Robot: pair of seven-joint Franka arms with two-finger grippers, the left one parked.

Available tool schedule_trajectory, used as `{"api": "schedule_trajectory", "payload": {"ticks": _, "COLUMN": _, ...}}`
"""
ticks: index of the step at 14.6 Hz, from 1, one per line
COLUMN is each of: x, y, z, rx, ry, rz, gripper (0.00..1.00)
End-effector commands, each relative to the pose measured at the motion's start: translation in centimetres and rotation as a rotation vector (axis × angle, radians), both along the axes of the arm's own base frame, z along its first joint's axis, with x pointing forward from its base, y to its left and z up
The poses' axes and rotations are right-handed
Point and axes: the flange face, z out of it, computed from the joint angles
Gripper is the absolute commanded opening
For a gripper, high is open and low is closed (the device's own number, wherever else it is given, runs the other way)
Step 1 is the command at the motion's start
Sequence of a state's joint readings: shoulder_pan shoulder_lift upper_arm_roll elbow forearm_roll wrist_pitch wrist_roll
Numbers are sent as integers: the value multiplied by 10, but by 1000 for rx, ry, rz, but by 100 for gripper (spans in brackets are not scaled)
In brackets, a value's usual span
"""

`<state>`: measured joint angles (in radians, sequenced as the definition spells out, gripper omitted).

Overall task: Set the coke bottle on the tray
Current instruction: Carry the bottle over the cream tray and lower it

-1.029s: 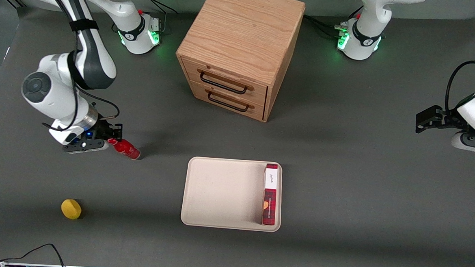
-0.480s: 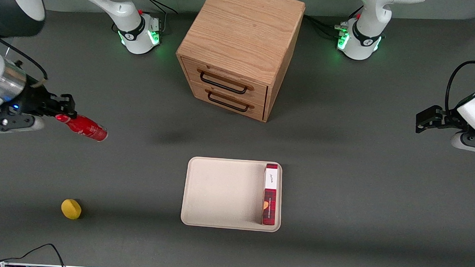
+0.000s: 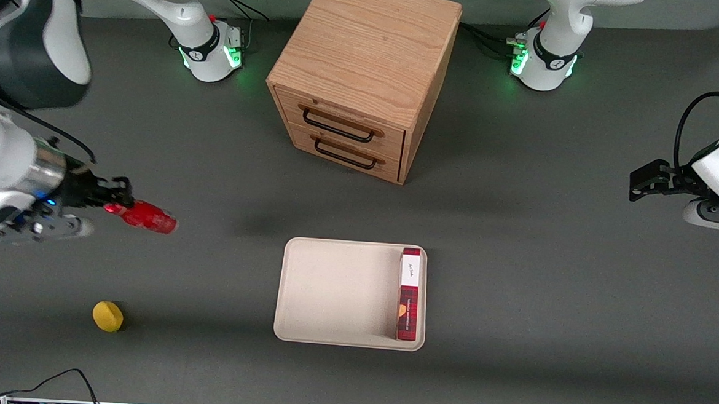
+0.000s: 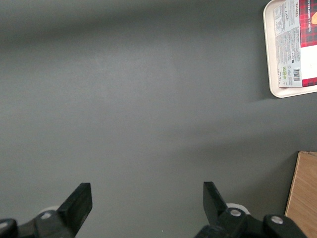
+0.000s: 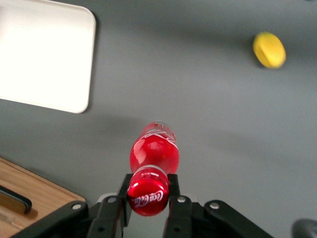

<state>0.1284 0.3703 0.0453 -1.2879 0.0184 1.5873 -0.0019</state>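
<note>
A: What is the gripper (image 3: pixel 115 204) doing?

B: Its 2 fingers (image 5: pixel 174 196) are clamping the neck of the coke bottle (image 3: pixel 146 217) just under the red cap, holding it up off the table (image 3: pixel 516 265) toward the working arm's end. The bottle is sticking out from the fingers, base pointing away from the wrist.

A: Is any writing showing?

B: White Coca-Cola script is showing on the cap and again on the bottle's shoulder. The red plaid box (image 3: pixel 409 294) is carrying a white label with small print and a barcode; in the left wrist view the words are too small to read surely.

A: And the surroundings?

B: The tray (image 3: pixel 330 293) is lying well apart from the bottle, nearer the middle of the table, with the box lying in it along 1 short rim. A wooden cabinet (image 3: pixel 363 73) with 2 drawers is standing farther from the front camera than the tray. A small yellow object (image 3: pixel 108 316) is sitting nearer the camera than the gripper.
</note>
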Motion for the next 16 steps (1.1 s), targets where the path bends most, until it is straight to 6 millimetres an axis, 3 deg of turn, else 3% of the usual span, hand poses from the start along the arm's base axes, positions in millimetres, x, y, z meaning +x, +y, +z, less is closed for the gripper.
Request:
{"api": "schedule_trajectory", "payload": {"ticks": 1, "x": 28, "y": 62, "z": -11, "rx": 27, "ry": -94, "rz": 50, "gripper": 0}}
{"api": "schedule_trajectory", "payload": {"ticks": 4, "x": 46, "y": 119, "z": -57, "rx": 54, "ry": -179, "rz": 114, "gripper": 0}}
{"api": "schedule_trajectory", "payload": {"ticks": 7, "x": 58, "y": 143, "z": -93, "rx": 69, "ry": -213, "rz": 135, "gripper": 0}}
{"api": "schedule_trajectory", "payload": {"ticks": 16, "x": 68, "y": 175, "z": -156, "rx": 80, "ry": -254, "rz": 165, "gripper": 0}}
